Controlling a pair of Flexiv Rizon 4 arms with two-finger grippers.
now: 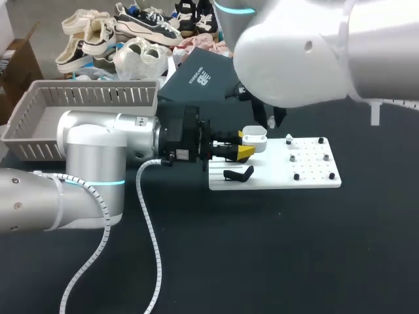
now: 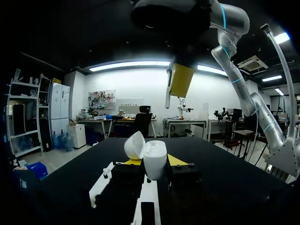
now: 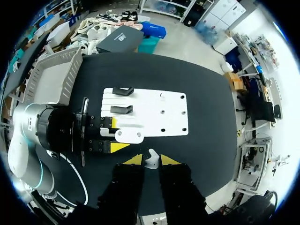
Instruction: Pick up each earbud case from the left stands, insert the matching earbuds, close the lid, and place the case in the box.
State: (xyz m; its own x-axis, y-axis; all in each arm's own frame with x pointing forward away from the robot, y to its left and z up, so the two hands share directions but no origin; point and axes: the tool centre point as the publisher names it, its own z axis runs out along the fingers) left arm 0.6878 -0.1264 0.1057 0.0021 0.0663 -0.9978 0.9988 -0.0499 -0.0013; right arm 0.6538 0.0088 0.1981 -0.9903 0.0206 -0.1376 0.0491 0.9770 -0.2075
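White plastic is making up one earbud case [image 3: 131, 136], two loose earbuds [image 3: 151, 160] and one flat board [image 3: 154, 105] lying on the dark table [image 1: 275, 248]. Two black stands are sitting at one end of the board, one [image 3: 123, 91] just beside the other [image 3: 122, 109], both with nothing on them. Six small dark pegs [image 3: 161, 112] are standing in two rows of three at the board's other end. One grey slatted basket [image 1: 39, 111] is resting on the table well apart from the board, beyond the left arm.

The left gripper [image 1: 242, 144] is holding its fingers spread to the case's width, and the yellow tips are pressing the case from two sides. The case is hanging at the board's edge near the stands, with its lid tilting open.

The right gripper [image 3: 151, 158] is hovering above the case. Its yellow tips are standing close together and pinching one earbud between them.
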